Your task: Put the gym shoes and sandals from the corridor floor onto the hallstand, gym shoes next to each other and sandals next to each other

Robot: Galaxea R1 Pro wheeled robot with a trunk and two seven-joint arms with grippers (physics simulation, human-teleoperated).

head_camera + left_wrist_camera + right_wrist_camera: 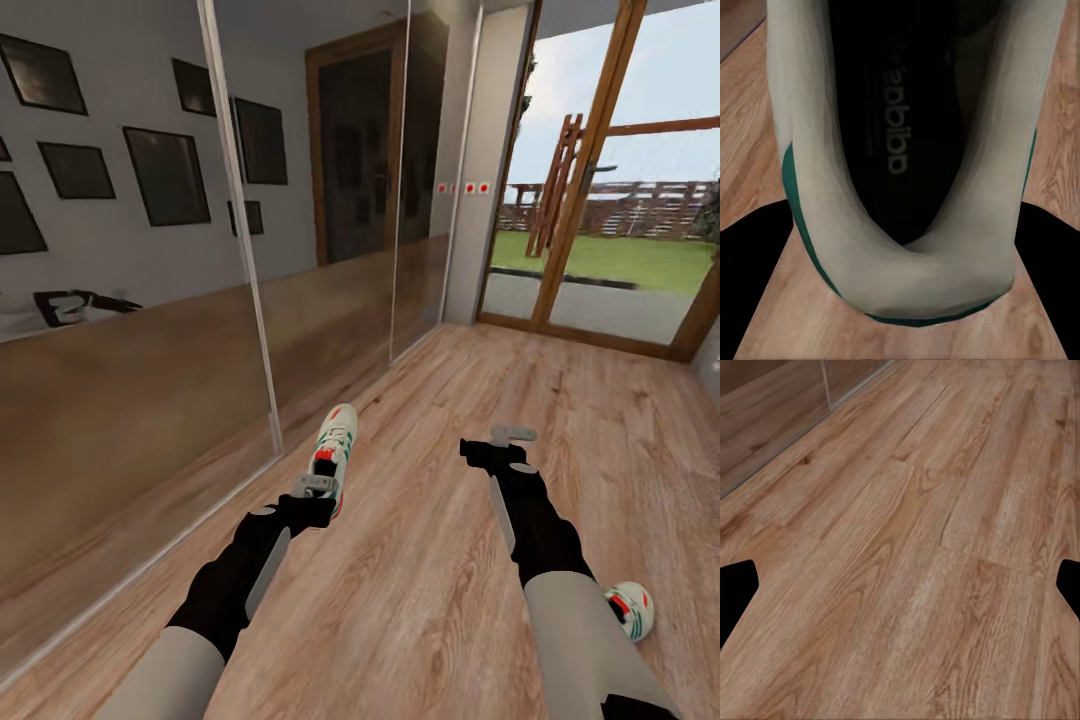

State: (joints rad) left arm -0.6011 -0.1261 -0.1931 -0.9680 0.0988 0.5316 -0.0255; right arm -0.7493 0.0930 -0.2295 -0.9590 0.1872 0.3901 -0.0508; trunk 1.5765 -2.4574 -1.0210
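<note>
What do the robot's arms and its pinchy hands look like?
Both arms are pale grey-white near the body, then black and bumpy toward the wrists, with a silvery strip along each forearm. The left gripper and right gripper end in small black fingers. No cables or markings show on them.

Mirrored wardrobe (150, 300) – plank floor (440, 560) (glazed door (600, 200)).

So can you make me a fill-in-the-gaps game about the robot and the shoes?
1. The left gripper is at a gym shoe with ____ side stripes.
2. The floor is made of ____ planks.
3. The second gym shoe lies beside the robot's ____ arm.
4. Through the glass door you can see a lawn of ____.

Missing words: green, wood, right, grass
</note>
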